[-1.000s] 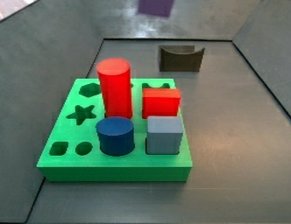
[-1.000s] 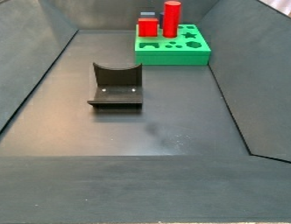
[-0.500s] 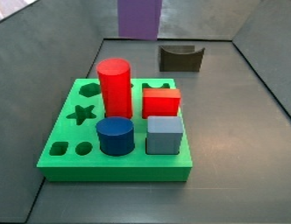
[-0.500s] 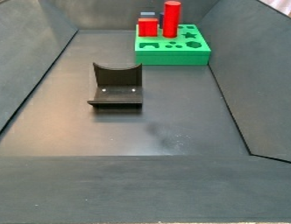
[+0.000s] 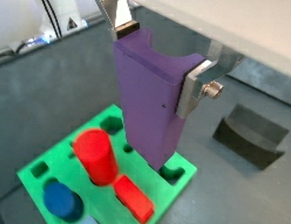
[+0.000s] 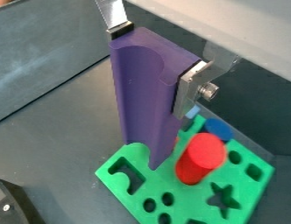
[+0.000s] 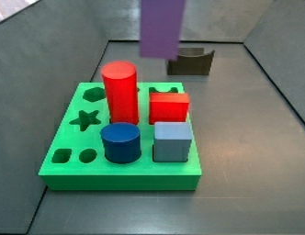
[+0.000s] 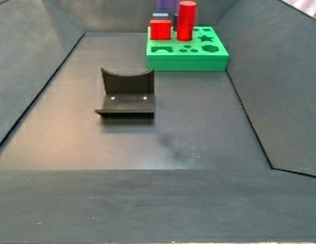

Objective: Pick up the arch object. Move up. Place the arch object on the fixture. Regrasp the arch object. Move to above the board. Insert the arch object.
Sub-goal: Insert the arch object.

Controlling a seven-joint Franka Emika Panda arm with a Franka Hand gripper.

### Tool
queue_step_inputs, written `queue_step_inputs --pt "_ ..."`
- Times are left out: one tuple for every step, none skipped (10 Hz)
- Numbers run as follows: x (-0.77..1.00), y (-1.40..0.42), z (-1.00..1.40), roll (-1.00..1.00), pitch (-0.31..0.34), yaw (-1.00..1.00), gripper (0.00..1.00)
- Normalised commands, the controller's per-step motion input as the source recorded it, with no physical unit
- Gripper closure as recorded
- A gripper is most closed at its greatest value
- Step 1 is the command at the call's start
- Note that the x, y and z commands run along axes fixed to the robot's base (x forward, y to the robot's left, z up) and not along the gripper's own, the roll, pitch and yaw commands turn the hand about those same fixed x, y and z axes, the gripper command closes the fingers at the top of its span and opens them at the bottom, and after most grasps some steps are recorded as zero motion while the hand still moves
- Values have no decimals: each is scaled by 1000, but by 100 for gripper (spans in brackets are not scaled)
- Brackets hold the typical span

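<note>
My gripper is shut on the top end of the arch object, a long purple prism with a groove, hanging upright. Both wrist views show it, with the gripper clamping the arch object above the green board. In a side view the arch object comes down from the top edge, over the far side of the board; the gripper is out of frame there. The dark fixture stands bare behind the board. Elsewhere the fixture sits mid-floor and the board at the back.
On the board stand a tall red cylinder, a red cube, a blue cylinder and a light blue cube. Star and other cut-outs lie along its left side. Sloped dark walls ring the floor.
The arch object has come lower in the side view, from a small piece at the top edge to a long stretch over the board's far side.
</note>
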Motion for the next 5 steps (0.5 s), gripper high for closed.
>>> queue_step_inputs --pt "491 80 -660 0 0 140 100" --pt "380 100 -603 121 0 280 100" --pt "223 171 -586 143 -19 331 100" --pt "0 214 -494 83 -23 0 100" --pt "-103 300 -340 21 0 -206 100"
